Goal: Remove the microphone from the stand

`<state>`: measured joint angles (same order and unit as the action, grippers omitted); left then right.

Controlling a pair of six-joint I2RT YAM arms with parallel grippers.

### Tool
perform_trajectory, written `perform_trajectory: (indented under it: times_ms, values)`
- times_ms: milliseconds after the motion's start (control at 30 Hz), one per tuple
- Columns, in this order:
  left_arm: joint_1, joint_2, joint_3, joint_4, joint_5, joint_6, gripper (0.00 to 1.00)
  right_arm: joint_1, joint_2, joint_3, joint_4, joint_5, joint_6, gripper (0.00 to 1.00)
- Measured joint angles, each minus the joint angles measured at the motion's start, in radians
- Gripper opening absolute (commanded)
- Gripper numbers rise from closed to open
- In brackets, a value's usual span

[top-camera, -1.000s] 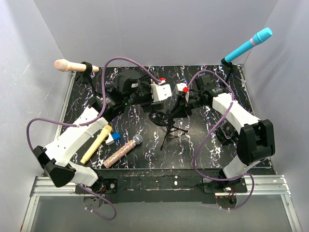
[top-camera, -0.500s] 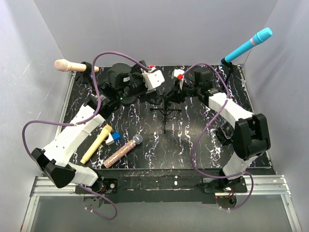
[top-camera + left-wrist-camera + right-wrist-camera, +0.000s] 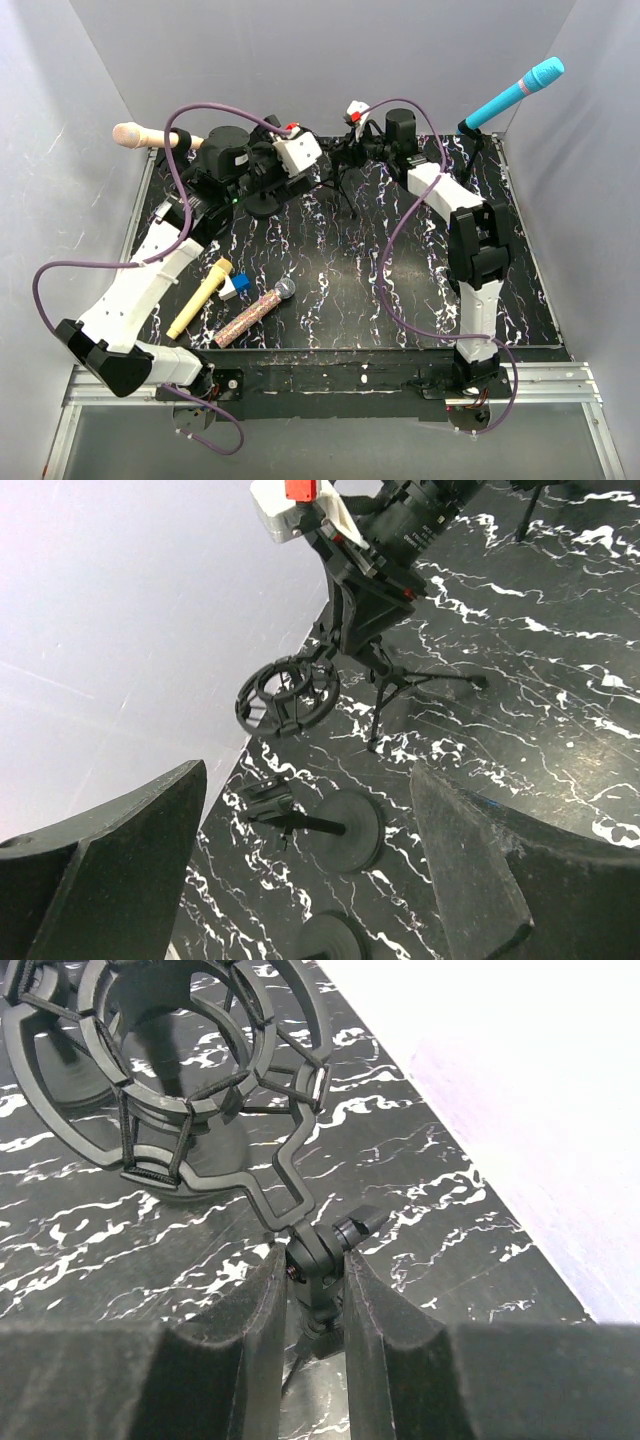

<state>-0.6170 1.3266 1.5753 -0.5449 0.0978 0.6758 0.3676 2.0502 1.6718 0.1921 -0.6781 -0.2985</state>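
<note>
A black tripod stand [image 3: 340,178] with an empty ring-shaped shock mount [image 3: 170,1070] sits near the back wall. My right gripper [image 3: 352,150] is shut on its swivel joint [image 3: 318,1260], just below the ring. Left of it, my left gripper [image 3: 268,195] is open and holds nothing; its view shows that same stand [image 3: 385,680] and ring [image 3: 288,695] ahead. A beige microphone [image 3: 140,136] sits in a stand at the back left. A cyan microphone [image 3: 515,92] sits in a stand [image 3: 468,128] at the back right.
A yellow microphone [image 3: 200,298], a glittery pink microphone [image 3: 255,315] and a small blue-and-white block [image 3: 236,285] lie at the front left. In the left wrist view, a round-base stand with an empty clip [image 3: 340,830] and another round base [image 3: 330,940] lie between the fingers.
The right arm has carried the tripod stand from the middle of the table to the back wall. The left gripper has moved back and left, still open.
</note>
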Motion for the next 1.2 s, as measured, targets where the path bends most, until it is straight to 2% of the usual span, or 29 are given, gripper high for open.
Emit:
perform_trajectory:
  times_ms: [33,100,200,267,467,600,733,833,967,1067,1200]
  values:
    - [0.005,-0.001,0.000,0.000,0.000,0.000,0.83,0.000,0.012,0.015,0.002,0.013,0.006,0.29]
    - [0.013,-0.007,-0.006,0.007,0.000,0.000,0.85,0.000,0.029,0.037,0.004,0.041,0.014,0.48]
    - [0.020,-0.024,-0.027,0.010,0.002,-0.006,0.88,-0.002,0.029,0.039,-0.002,0.069,0.021,0.72]
    - [0.019,-0.030,-0.034,0.008,0.009,-0.015,0.89,-0.006,0.023,0.037,-0.010,0.086,0.018,0.80]
    - [0.020,-0.033,-0.052,0.021,0.088,-0.045,0.91,-0.034,-0.124,-0.093,-0.075,0.101,0.011,0.85]
    - [0.019,-0.033,-0.088,0.043,0.164,-0.063,0.98,-0.054,-0.343,-0.257,-0.116,0.072,0.011,0.86]
    - [0.019,-0.021,-0.109,0.061,0.224,-0.117,0.98,-0.052,-0.576,-0.374,-0.130,0.082,0.048,0.84]
    - [0.019,-0.003,-0.111,0.082,0.257,-0.173,0.98,-0.044,-0.728,-0.450,-0.119,0.154,0.067,0.84]
    - [0.019,0.010,-0.127,0.111,0.312,-0.232,0.98,-0.055,-0.893,-0.535,-0.111,0.333,0.097,0.82]
    - [0.019,0.027,-0.128,0.127,0.366,-0.278,0.98,-0.103,-0.939,-0.536,-0.114,0.445,0.174,0.82]
    - [0.019,0.050,-0.127,0.138,0.418,-0.310,0.98,-0.225,-0.954,-0.536,-0.114,0.541,0.282,0.82]
